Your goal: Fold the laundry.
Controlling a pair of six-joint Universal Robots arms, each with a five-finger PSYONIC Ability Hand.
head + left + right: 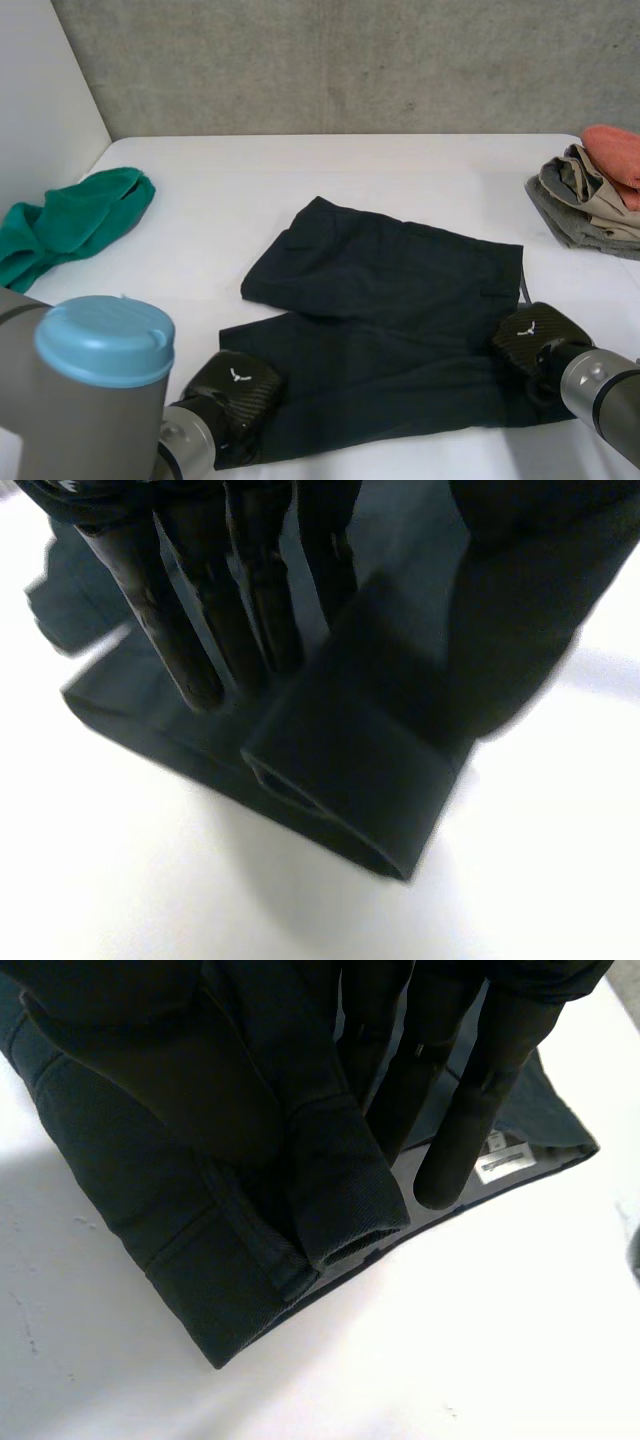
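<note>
Now: left hand [255, 590] pinches shorts [390, 310] at hem corner; right hand [480, 1100] pinches waistband corner; lift both evenly; keep near edge taut; lay onto far edge.

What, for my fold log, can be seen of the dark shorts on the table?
The dark shorts are navy-black, in sturdy woven cloth with stitched hems, a paler grey inner waistband and a white label. They lie mostly flat mid-way across the white table, one leg angled toward the back. The left hand pinches the near leg's hem, raised into an open loop; the right hand pinches the waistband edge, cloth draped over its thumb.
</note>
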